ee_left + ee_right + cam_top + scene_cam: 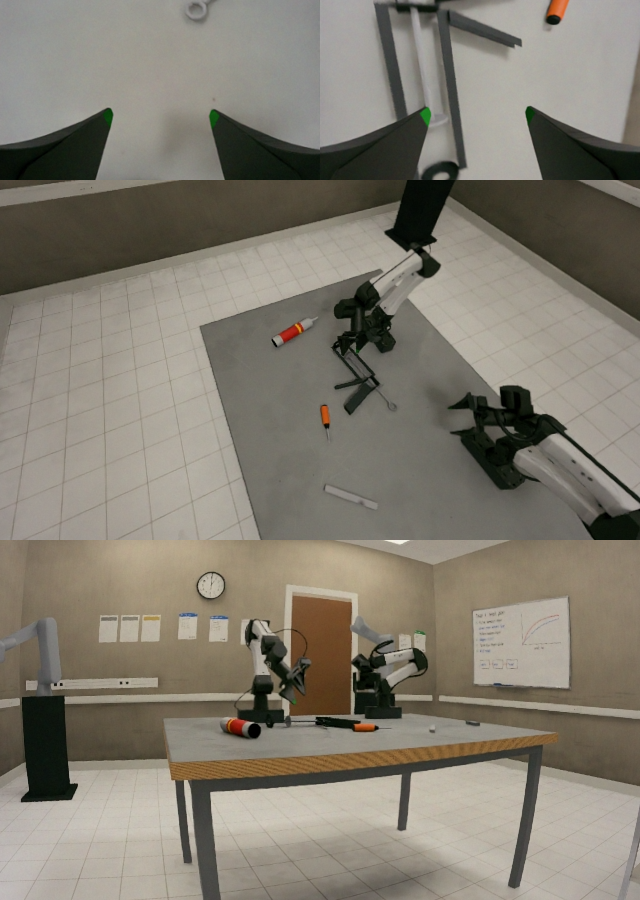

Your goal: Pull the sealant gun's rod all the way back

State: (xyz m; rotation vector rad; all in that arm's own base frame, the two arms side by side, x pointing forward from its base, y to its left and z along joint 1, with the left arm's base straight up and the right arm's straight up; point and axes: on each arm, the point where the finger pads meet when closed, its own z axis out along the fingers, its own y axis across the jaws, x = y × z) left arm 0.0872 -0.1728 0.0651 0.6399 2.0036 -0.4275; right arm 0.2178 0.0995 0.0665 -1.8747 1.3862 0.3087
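Note:
The sealant gun (359, 398) (338, 723) (450, 80) lies on the grey table, its open frame toward the right arm. The rod's ring end (392, 407) (196, 10) sticks out behind the handle. The rod's plunger disc (440, 120) sits inside the frame near its front end. The thumb plate cannot be made out. My right gripper (350, 352) (298, 697) (477, 108) is open and empty above the frame's front end, its left finger over the rail in the right wrist view. My left gripper (451, 420) (161, 111) is open and empty, off to the side of the ring.
A red and grey cartridge (294, 332) (240, 728) lies beyond the gun's front. An orange screwdriver (325, 415) (365, 727) (558, 9) lies near the handle. A pale bar (350, 497) (432, 729) lies farther off. A small dark block (472, 723) is near the table's far side.

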